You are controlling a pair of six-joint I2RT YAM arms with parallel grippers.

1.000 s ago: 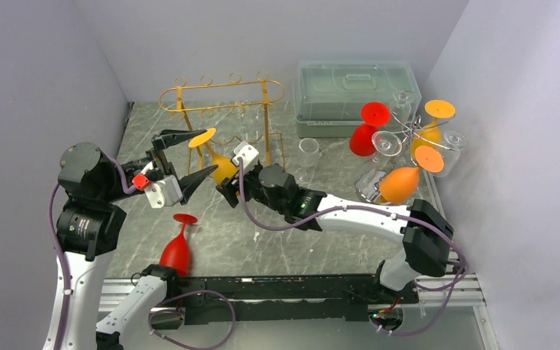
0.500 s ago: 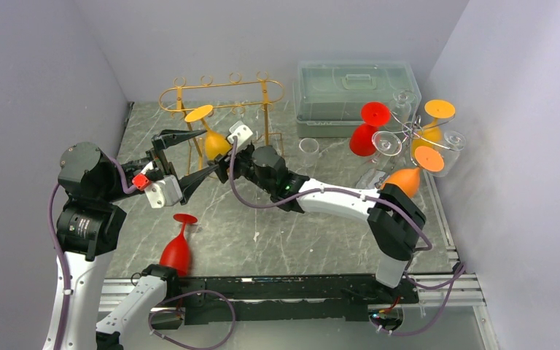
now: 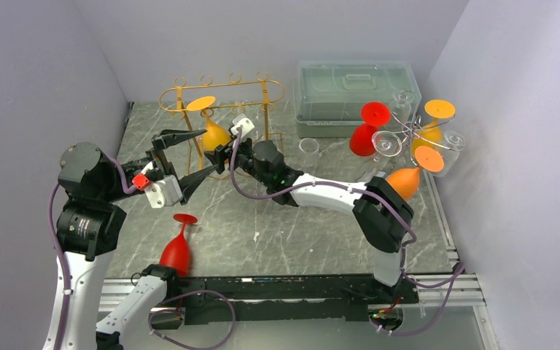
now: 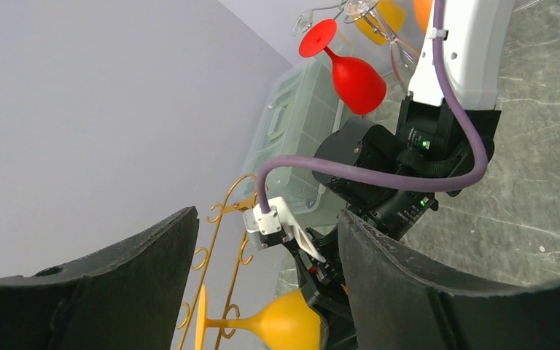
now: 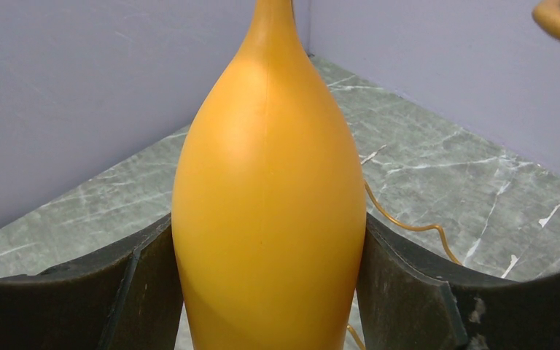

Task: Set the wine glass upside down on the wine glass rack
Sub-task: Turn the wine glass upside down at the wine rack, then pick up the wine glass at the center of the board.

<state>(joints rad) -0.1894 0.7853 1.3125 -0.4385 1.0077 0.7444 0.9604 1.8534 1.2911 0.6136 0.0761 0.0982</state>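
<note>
Since the right gripper (image 5: 271,288) pinched the orange wine glass (image 5: 270,182) by its bowl, a misaligned foot could've clipped the wine glass rack (image 3: 242,85); left gripper (image 3: 200,154) sat open, empty.

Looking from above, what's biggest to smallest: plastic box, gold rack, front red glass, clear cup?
1. Plastic box and gold rack: about alike, cannot rank.
2. Front red glass.
3. Clear cup.

No words, brands or numbers are reading clearly in any view; tiny white print is showing on the black housing (image 4: 402,211) of the right arm (image 4: 456,51) in the left wrist view, but it is staying too small and blurred to decipher.
</note>
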